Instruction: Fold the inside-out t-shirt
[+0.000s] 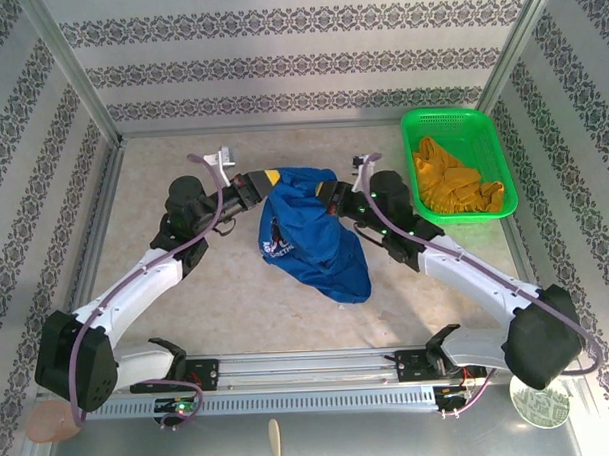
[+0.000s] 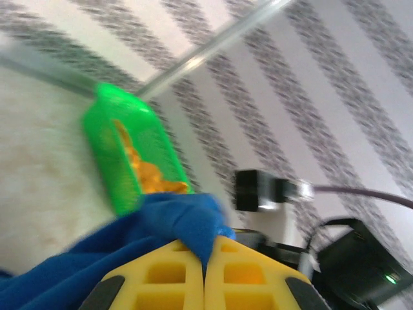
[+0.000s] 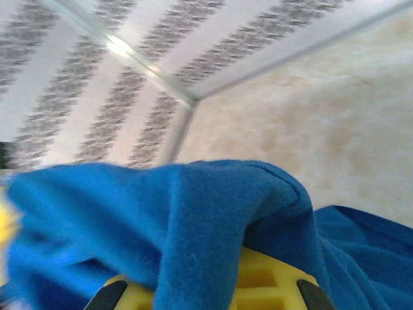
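The inside-out t-shirt (image 1: 315, 238) is royal blue and hangs bunched between my two arms, its lower part trailing on the table toward the near right. My left gripper (image 1: 266, 181) is shut on the shirt's upper left edge; in the left wrist view a fold of the blue cloth (image 2: 129, 245) is pinched between the yellow fingers (image 2: 161, 278). My right gripper (image 1: 330, 195) holds the upper right edge. In the right wrist view the t-shirt (image 3: 193, 213) drapes over the yellow fingers (image 3: 274, 284) and runs down between them, hiding the tips.
A green basket (image 1: 451, 115) stands at the far right with a mustard garment (image 1: 453, 183) in it; the basket (image 2: 110, 155) also appears in the left wrist view. Patterned walls enclose the table. The arms' base rail (image 1: 310, 373) runs along the near edge.
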{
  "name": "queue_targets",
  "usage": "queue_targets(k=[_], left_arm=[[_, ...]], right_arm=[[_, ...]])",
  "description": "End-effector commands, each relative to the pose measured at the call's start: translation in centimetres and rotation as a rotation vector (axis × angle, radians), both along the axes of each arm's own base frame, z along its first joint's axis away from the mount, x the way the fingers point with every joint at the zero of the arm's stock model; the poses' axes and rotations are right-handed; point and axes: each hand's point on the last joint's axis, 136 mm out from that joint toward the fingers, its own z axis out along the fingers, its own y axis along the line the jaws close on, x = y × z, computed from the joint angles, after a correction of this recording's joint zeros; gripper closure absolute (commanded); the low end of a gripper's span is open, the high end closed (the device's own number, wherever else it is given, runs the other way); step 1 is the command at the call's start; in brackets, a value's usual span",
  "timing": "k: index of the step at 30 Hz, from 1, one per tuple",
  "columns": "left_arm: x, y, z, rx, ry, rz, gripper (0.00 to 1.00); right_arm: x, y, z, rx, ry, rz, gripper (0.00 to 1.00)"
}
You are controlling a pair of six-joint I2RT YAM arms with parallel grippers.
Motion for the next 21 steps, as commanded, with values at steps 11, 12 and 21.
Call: queue_targets(k=[11, 12, 21], left_arm=[[2.7, -3.1, -8.6, 0.065, 0.189, -0.111, 0.5], [2.4, -2.9, -7.9, 0.062, 0.171, -0.107, 0.44], [-2.7, 2.9, 0.0, 0.25, -0.04, 0.088, 0.3]], right_arm=[[-9.8, 2.9, 16.4, 0.429, -0.461, 0.683, 1.0], [-9.6, 2.8, 16.4, 0.435, -0.453, 0.691, 1.0], [-6.2, -0.5, 13.1, 0.443, -0.374, 0.551, 1.0]])
